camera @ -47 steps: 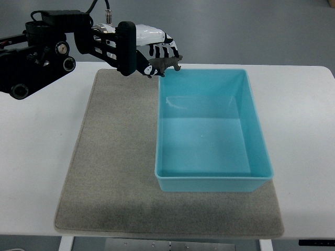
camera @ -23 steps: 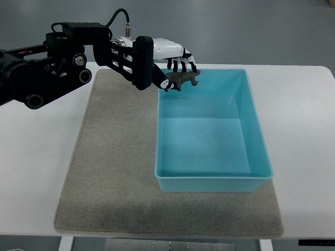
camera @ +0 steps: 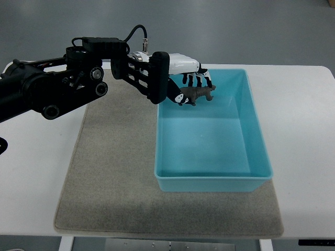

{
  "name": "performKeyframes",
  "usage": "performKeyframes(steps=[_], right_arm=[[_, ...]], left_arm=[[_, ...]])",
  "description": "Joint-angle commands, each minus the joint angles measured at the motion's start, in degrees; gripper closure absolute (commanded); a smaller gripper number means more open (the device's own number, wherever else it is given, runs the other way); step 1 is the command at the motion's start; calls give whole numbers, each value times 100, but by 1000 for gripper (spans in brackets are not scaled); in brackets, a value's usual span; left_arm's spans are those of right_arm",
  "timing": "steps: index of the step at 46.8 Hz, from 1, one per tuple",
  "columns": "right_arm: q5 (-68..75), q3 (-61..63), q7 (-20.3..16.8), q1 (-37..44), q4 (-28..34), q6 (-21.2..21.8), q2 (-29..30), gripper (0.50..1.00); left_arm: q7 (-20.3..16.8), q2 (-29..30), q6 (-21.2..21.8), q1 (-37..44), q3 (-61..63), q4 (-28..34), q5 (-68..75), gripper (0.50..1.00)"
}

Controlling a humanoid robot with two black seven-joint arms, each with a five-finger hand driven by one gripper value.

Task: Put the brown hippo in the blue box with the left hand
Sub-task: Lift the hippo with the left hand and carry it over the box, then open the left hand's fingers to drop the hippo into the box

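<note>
Left hand: black-and-white fingers clamped on the small brown toy hippo.
Hippo: held in the air above the far left corner of the blue rectangular plastic box.
Box: on grey felt mat on white counter.

One brown hippo, one blue box, one grey mat, one robot hand.

White table carries grey mat
</note>
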Motion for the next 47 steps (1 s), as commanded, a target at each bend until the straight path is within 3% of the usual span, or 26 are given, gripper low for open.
performKeyframes(steps=[1, 30, 36, 40, 44, 47], right_arm=[[0, 0, 0, 0, 0, 0, 0, 564], [0, 0, 0, 0, 0, 0, 0, 564], [0, 0, 0, 0, 0, 0, 0, 564], [0, 0, 0, 0, 0, 0, 0, 564], [0, 0, 0, 0, 0, 0, 0, 564], [0, 0, 0, 0, 0, 0, 0, 564]], left_arm=[[0, -98, -1, 61, -1, -40, 3, 1000], [8, -221, 60, 211, 8, -75, -6, 1000], [0, -221, 297, 211, 34, -75, -6, 753], [0, -221, 324, 219, 52, -75, -15, 709], [0, -221, 341, 263, 52, -67, -32, 587], [0, -221, 385, 316, 52, -66, -32, 540]])
